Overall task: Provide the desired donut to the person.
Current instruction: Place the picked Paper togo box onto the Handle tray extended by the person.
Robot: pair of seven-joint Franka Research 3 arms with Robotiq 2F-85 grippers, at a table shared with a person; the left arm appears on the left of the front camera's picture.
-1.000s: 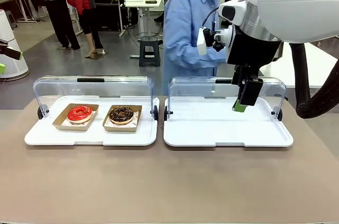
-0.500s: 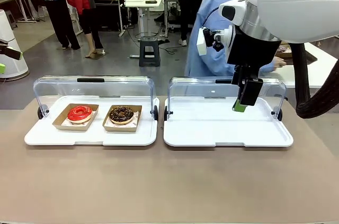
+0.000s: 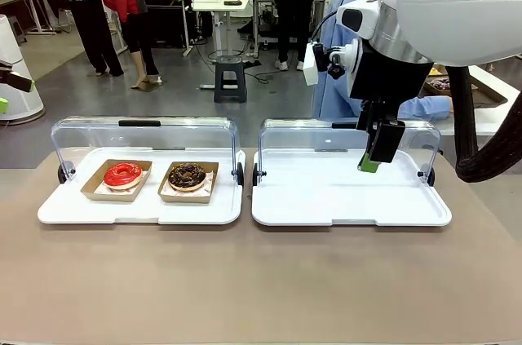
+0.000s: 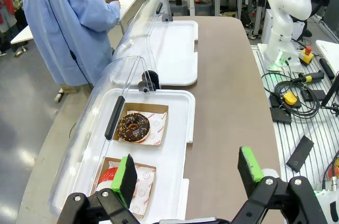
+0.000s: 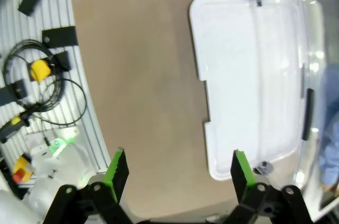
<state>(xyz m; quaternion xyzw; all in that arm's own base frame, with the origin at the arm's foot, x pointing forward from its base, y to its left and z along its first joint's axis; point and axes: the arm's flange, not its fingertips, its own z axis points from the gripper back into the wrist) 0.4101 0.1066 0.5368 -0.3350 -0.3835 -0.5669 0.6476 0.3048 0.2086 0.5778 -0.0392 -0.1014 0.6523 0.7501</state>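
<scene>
Two donuts lie in cardboard trays on the left white tray (image 3: 65,210): a red-glazed donut (image 3: 122,174) and a chocolate donut (image 3: 187,175). From the left wrist view, the chocolate donut (image 4: 133,127) is in full sight, while a green pad partly hides the red donut (image 4: 106,175). My left gripper (image 4: 188,168) hovers open and empty above the near end of that tray. My right gripper (image 3: 375,153) hangs open over the empty right tray (image 3: 326,198), with nothing between its fingers (image 5: 179,168). The person (image 3: 342,35) in a light blue shirt stands behind the right arm, turned towards a side table.
Both trays have clear lids (image 3: 143,137) raised at their far side. The tabletop (image 3: 261,280) is bare brown in front of the trays. A white side table (image 3: 489,108) at the far right bears a box with a donut. Cables and a robot base (image 4: 286,33) lie beside the table.
The person has moved from the middle to the right, behind my right arm, and turned towards the side table. Both grippers and the donuts have stayed put.
</scene>
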